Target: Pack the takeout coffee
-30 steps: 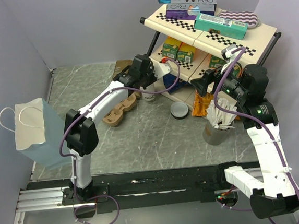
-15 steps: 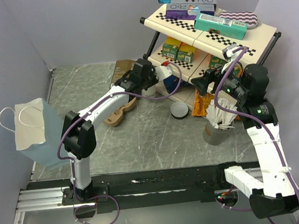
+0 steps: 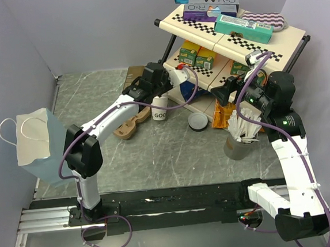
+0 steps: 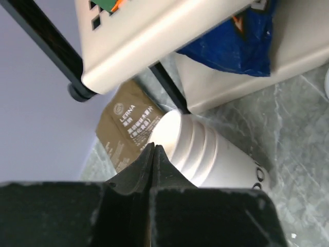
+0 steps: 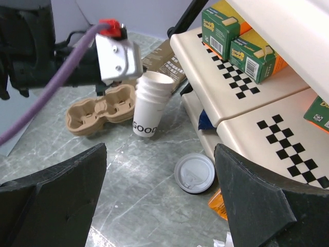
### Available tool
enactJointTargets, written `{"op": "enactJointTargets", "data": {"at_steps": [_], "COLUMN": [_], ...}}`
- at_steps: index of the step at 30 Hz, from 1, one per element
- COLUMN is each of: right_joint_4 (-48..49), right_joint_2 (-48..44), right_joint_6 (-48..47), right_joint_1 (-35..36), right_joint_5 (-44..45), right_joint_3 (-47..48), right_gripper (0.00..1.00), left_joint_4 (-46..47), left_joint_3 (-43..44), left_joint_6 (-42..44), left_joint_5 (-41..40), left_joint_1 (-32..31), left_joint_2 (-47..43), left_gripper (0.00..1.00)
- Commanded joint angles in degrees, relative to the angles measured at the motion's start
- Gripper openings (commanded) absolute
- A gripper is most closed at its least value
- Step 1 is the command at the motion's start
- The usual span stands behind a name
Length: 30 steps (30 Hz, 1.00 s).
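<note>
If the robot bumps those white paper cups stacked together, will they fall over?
Probably, if bumped high up. The stack of white paper cups is tall with a narrow base, so it may tip. It is lidless thin paper, so likely light and easy to squash. On its side, its round tapered wall would probably roll in a curve.

Overhead view: a fixed camera above and behind the arm bases looks down on the whole worktop [image 3: 156,153], with the shelf rack [image 3: 203,30] at the far right.

Left wrist view: very close, looking past the left end effector [image 4: 154,149] at the rim of the stacked paper cups [image 4: 198,154], with the rack's edge above.

Right wrist view: from farther back, facing across the worktop between the wide-set fingers of the right end effector [image 5: 160,170].

All three views share the cups and the rack.
</note>
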Motion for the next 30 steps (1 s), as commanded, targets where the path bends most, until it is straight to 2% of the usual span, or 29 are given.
{"op": "enactJointTargets", "data": {"at_steps": [1,2,3,4,7,9,12,13,14,16,17,18,21,25,30], "right_joint_4": [1.9,2.2,2.4,2.6,2.6,2.2,2.3,2.3,2.3,2.1,1.8,1.5,-0.7,-5.9,-12.6], "right_joint_2": [-0.6,-0.6,-0.8,-0.7,-0.6,-0.6,-0.8,-0.8,-0.8,-0.7,-0.6,-0.5,-0.1,0.9,3.2], "right_joint_6": [1.3,1.4,1.4,1.6,2.0,1.5,1.6,1.6,1.6,1.6,1.3,1.1,-1.1,-7.2,-9.6], "right_joint_1": [-0.7,-0.7,-0.8,-0.8,-0.9,-0.9,-1.1,-1.1,-1.1,-1.1,-1.1,-1.1,-1.1,-1.1,-1.1], "right_joint_5": [-1.0,-0.9,-0.9,-1.2,-1.4,-1.3,-1.1,-1.3,-1.3,-1.4,-1.6,-1.6,-4.4,-11.7,-18.4], "right_joint_3": [0.1,-0.3,-0.6,-0.7,-0.4,-0.4,-0.8,-0.9,-1.1,-1.1,-1.0,-0.9,-0.7,-0.4,0.0], "right_gripper": [0.91,0.91,0.91,0.91,0.91,0.91,0.91,0.91,0.91,0.91,0.91,0.91,0.91,0.91,0.91], "left_joint_4": [-4.6,0.7,4.9,3.2,-3.7,-0.2,-3.9,-5.6,-6.7,-10.2,-12.1,-17.7,-22.5,-17.2,-13.2], "left_joint_3": [9.1,2.4,-1.2,-1.8,5.7,3.6,6.2,7.2,8.6,10.2,13.0,15.0,20.8,19.8,22.2], "left_joint_6": [-2.3,-4.5,-1.2,1.5,-4.1,-4.7,-6.4,-7.0,-8.6,-11.3,-11.7,-11.6,-11.0,-12.3,-12.7], "left_joint_5": [6.6,5.2,2.2,0.0,3.8,2.4,4.0,5.6,7.1,14.0,19.1,27.9,35.0,45.7,54.0], "left_joint_1": [-0.1,0.2,-0.4,-0.7,0.8,0.6,0.9,1.4,2.6,4.7,7.7,9.3,13.6,17.4,20.2], "left_joint_2": [-0.5,-3.0,-3.0,-2.1,0.7,-0.6,0.4,0.8,1.7,2.8,4.8,6.3,11.9,15.1,20.2], "left_gripper": [0.01,0.01,0.01,0.01,0.01,0.01,0.01,0.07,0.32,0.46,0.54,0.55,0.59,0.61,0.61]}}
